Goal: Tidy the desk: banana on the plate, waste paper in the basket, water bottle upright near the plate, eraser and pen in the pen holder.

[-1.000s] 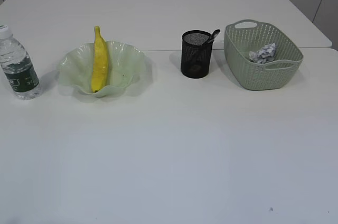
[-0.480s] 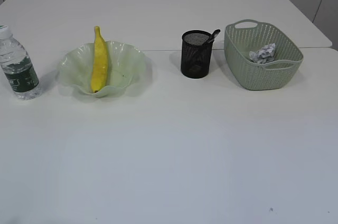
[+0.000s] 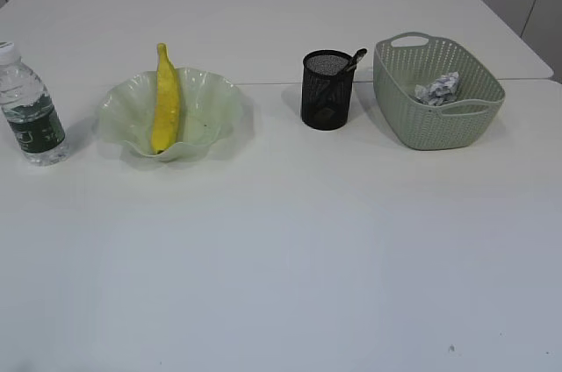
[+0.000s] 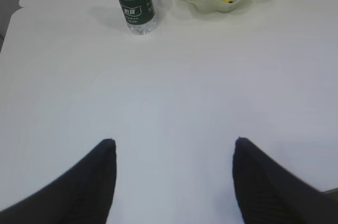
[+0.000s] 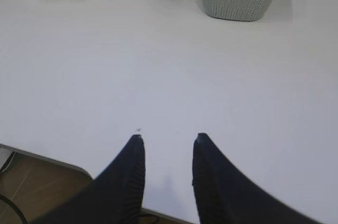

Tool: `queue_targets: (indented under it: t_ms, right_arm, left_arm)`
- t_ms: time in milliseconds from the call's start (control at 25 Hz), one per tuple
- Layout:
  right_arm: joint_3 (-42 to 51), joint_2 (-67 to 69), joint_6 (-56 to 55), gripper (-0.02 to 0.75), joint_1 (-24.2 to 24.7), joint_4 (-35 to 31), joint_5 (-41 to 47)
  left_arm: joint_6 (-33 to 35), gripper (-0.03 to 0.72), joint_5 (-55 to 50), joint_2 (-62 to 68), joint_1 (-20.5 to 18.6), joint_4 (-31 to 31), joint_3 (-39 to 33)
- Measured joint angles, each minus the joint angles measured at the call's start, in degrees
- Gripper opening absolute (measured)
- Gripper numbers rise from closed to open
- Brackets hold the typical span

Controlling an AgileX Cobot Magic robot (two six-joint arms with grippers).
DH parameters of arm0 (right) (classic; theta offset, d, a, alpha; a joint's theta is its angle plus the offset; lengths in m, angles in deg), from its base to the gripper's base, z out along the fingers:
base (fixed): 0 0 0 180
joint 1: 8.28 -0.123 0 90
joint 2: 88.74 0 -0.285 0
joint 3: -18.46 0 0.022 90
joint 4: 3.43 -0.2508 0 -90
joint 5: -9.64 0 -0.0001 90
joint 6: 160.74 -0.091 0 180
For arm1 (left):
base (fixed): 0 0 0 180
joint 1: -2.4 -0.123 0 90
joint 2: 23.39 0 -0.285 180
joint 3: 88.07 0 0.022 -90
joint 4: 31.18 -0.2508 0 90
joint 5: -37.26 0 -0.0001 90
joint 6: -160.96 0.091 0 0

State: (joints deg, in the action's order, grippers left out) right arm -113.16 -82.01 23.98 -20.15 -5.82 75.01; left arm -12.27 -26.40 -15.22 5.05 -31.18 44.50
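In the exterior view nothing is shifting from a moment ago, which suggests the tidying is finished: the banana [image 3: 165, 100] is lying in the plate [image 3: 219, 100], the bottle [image 3: 29, 105] is standing upright beside it at the bench's [image 3: 290, 258] left edge, a pen [image 3: 352, 61] is leaning in the holder [image 3: 327, 90], the paper [image 3: 437, 89] is sitting in the basket [image 3: 413, 126], and the eraser is not showing. In the left wrist view the left gripper [image 4: 174, 147] is hovering over bare bench, its jaws spread wide and empty. In the right wrist view the right gripper [image 5: 168, 138] is hanging over the near edge, jaws slightly apart, pinching nothing.
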Motion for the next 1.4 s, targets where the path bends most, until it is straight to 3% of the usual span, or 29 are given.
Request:
queue_targets:
  t_ms: [1400]
  right_arm:
    - [0.0,0.0,-0.2,0.231,0.7,0.6,0.0]
  left_arm:
    - [0.0,0.474,0.0,0.0,0.7,0.0,0.0]
